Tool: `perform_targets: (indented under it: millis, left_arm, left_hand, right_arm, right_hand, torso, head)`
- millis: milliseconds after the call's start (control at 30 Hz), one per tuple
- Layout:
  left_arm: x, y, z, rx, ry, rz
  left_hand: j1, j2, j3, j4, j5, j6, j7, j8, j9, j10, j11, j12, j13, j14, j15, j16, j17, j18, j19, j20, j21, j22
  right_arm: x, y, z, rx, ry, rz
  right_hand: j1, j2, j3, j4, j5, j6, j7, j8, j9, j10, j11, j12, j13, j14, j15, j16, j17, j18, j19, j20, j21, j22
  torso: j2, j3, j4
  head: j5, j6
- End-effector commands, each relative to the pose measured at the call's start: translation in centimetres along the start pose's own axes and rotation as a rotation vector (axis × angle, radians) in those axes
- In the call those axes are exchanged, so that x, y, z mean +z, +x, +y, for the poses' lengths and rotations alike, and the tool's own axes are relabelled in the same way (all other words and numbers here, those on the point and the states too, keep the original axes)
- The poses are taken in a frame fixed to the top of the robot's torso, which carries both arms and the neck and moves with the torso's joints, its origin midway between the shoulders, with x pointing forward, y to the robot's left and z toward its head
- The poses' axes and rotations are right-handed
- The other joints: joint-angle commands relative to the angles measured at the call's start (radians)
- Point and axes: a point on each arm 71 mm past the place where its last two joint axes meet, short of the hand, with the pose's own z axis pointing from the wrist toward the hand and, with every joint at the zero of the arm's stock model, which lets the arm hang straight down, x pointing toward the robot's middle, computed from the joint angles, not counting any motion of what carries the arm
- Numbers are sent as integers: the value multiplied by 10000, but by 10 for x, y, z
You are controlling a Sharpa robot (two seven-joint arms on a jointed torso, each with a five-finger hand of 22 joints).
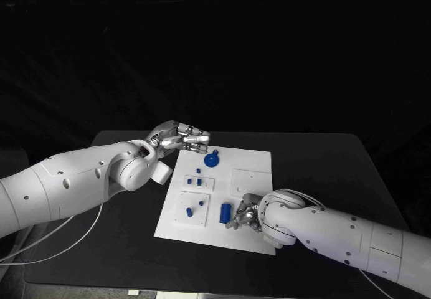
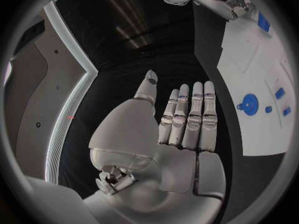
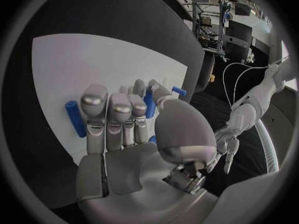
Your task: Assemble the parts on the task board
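The white task board (image 1: 256, 165) lies mid-table. On it are a round blue part (image 1: 212, 160), small blue pieces (image 1: 193, 181) and a blue cylinder (image 1: 225, 212). My right hand (image 1: 247, 215) is low over the board's near edge, just beside that cylinder (image 3: 76, 118). Its thumb and fingers (image 3: 115, 109) hold nothing. My left hand (image 1: 180, 138) hovers at the board's far left corner, off the plate. It holds nothing, its fingers (image 2: 187, 114) stretched out straight. The round blue part (image 2: 249, 104) lies just on the near side of them.
The board (image 2: 261, 134) sits on a black table (image 1: 314, 162) with bare surface on both sides. A short blue peg (image 3: 179, 90) stands on the board past my right hand. A white cable (image 1: 63, 240) trails off the table's near left.
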Motion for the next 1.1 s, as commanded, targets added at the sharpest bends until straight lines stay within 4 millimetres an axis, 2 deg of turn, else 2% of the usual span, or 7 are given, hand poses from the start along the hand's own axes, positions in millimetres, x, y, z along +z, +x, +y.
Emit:
perform_targets:
  millis: [33, 333, 400, 533, 667, 800, 1100]
  left_arm:
    - [1, 1, -1, -50, 50, 68]
    - [0, 0, -1, -35, 42, 22]
    - [0, -1, 0, -24, 43, -8]
    - [0, -3, 0, 3, 50, -46]
    - [0, -4, 0, 26, 54, -92]
    - [-1, -5, 0, 49, 75, -162]
    - [-2, -5, 0, 23, 94, -104]
  left_hand:
    - [-17, 75, 11, -6, 41, 22, 13, 6, 12, -28, -31, 10, 8, -87, -2, -36, -7, 18, -1, 41, -18, -12]
    - [-17, 75, 11, -6, 41, 22, 13, 6, 12, -28, -31, 10, 8, -87, -2, -36, -7, 18, -1, 41, -18, -12]
    - [-17, 75, -9, -33, 37, 29, 10, 9, 13, -15, -37, 11, 9, -105, 3, -36, -8, 10, -25, 47, -29, -17]
    - [-4, 103, -16, -46, 37, 99, -30, 6, 12, 128, -102, 8, 7, -109, -4, -35, -6, -61, -150, 55, -96, -38]
    - [-7, 137, -38, -44, 31, 123, -50, 5, 12, 386, -169, 4, 7, -78, -28, -33, -6, -104, -158, 28, -100, -29]
    - [-4, 167, -76, -44, 33, 121, -65, 3, 12, 733, -258, 9, 8, -87, -52, -33, -7, -104, -72, -15, -55, -5]
    - [0, 176, -100, -62, 34, 93, -38, 4, 13, 518, -192, 9, 9, -40, -54, -31, -4, -75, -26, -17, -33, 1]
  right_arm:
    - [0, 2, -1, -159, -23, 98]
    - [-14, -1, -11, 94, -379, 237]
    - [-20, -6, -15, 310, -663, 368]
    - [-35, -21, -24, 659, -1160, 361]
    - [-48, -38, -33, 648, -1707, 380]
    - [-57, -50, -45, 322, -1571, 101]
    - [-64, -64, -73, -443, 102, -121]
  right_hand:
    - [87, -70, 12, 77, -71, 71, -7, -30, 20, 50, 16, 9, 15, -16, -46, 34, -5, -136, 422, -59, 64, 1079]
    - [282, -402, 32, 541, -146, -58, 59, -41, -67, -26, 58, -109, -27, -25, -38, -10, -40, -125, 399, -59, -3, 1065]
    - [362, -309, 50, 603, -187, -309, 181, -58, -855, -95, 131, -50, 0, -23, 12, -3, -29, -87, 395, -9, -13, 1066]
    - [403, 160, -244, 236, -230, -772, 561, -42, -4406, -127, 342, 64, -58, -24, 196, 7, -36, 52, 390, 175, 15, 1070]
    - [362, 1224, 204, 146, -328, -1521, 796, -66, -5139, -168, 465, 9, -121, -21, 247, -1, -55, 71, 386, 214, -3, 1065]
    - [84, 1179, 1184, -578, -321, -1287, 825, -87, -5919, -164, 473, 32, -165, -10, 263, 19, -82, 102, 394, 269, 79, 1080]
    - [-95, 840, 554, -591, -934, -781, 576, -19, -5095, -116, 351, -6, -212, -16, 204, 59, -68, 26, 370, 192, 109, 1074]
  torso:
    - [-3, -1, 4]
    - [-15, 3, -10]
    - [-26, 2, -40]
    - [-25, 20, -75]
    - [-58, 47, -155]
    - [-79, 86, -211]
    - [-78, 101, -217]
  head:
    - [4, -2]
    - [-25, 53]
    - [-45, 72]
    - [-112, 135]
    - [-153, 230]
    - [-205, 258]
    - [-222, 223]
